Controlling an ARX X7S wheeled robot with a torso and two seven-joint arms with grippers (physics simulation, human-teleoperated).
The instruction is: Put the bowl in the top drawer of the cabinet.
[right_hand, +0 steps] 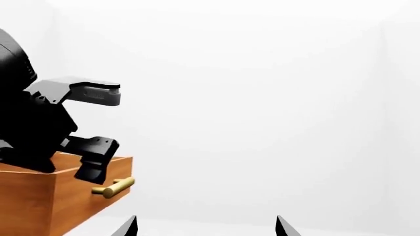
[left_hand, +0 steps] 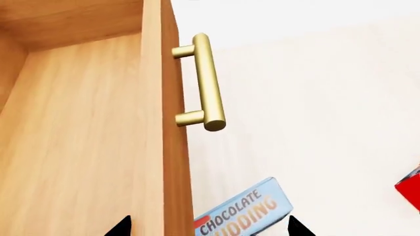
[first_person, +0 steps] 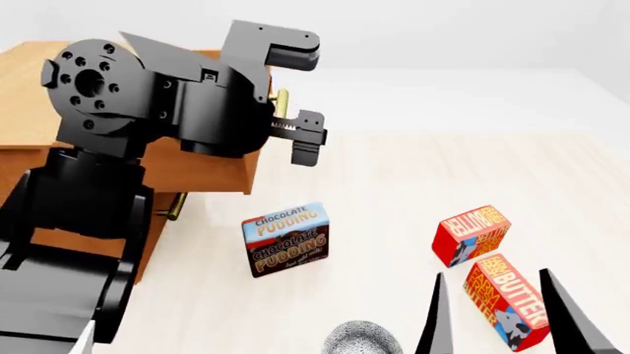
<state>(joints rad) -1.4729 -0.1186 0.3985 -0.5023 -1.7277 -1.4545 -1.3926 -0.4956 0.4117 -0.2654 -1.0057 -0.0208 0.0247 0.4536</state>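
The bowl (first_person: pixel 362 339) is cut off by the head view's bottom edge, only its speckled upper rim showing. The left arm hides part of the cabinet (first_person: pixel 29 81) and part of the top drawer (first_person: pixel 221 173) there. In the left wrist view, the chocolate pudding box (left_hand: pixel 244 212) runs off the bottom edge, and a red box (left_hand: pixel 410 188) is clipped at the right edge

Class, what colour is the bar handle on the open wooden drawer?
Brass-gold; the drawer's cylindrical metal bar handle shows best in the left wrist view.
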